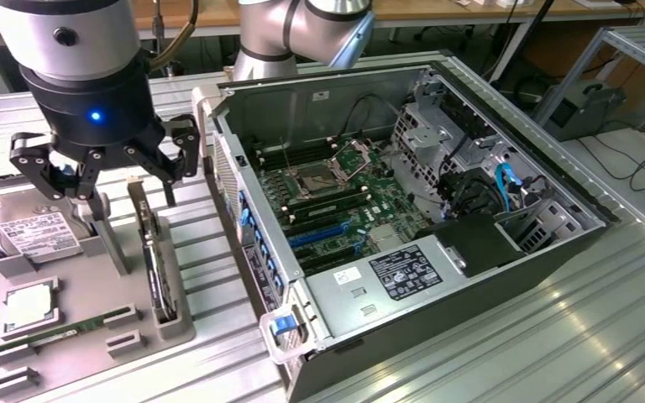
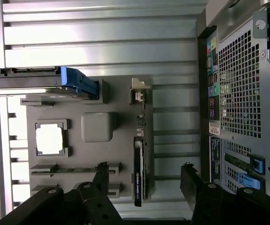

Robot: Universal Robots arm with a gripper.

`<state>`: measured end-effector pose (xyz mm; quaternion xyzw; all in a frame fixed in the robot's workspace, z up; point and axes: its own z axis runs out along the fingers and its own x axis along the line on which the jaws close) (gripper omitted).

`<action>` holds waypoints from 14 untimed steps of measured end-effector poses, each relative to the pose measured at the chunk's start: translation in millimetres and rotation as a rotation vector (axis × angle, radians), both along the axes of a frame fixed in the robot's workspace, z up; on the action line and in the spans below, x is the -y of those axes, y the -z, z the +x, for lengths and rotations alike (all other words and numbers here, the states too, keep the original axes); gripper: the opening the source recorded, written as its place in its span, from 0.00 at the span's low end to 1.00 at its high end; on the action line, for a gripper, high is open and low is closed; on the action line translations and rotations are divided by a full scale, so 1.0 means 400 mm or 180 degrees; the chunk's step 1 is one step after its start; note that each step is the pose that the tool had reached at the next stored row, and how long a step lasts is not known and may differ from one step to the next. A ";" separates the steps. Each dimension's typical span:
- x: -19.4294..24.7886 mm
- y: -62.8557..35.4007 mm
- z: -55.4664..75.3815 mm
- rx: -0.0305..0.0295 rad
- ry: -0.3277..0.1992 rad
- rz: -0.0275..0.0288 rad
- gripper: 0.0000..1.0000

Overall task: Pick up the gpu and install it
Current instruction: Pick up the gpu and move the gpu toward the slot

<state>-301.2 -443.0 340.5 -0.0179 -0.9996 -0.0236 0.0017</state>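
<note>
Over the tray [image 1: 76, 336], exterior view, the gripper [image 1: 101, 186] is seen wide open and empty above the gpu [image 1: 157, 260], stood on edge beside the case [image 1: 530, 138]; in the wrist view the card's long axis is framed between the fingers [image 2: 100, 177], flat faces toward each.
</note>
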 end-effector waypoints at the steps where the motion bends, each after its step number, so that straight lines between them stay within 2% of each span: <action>1: 0.001 0.005 0.000 0.0000 0.0001 0.0000 0.72; 7: 0.009 0.027 0.000 0.0000 0.0006 0.0000 0.72; 14: 0.022 0.057 0.000 0.0000 0.0010 0.0000 0.72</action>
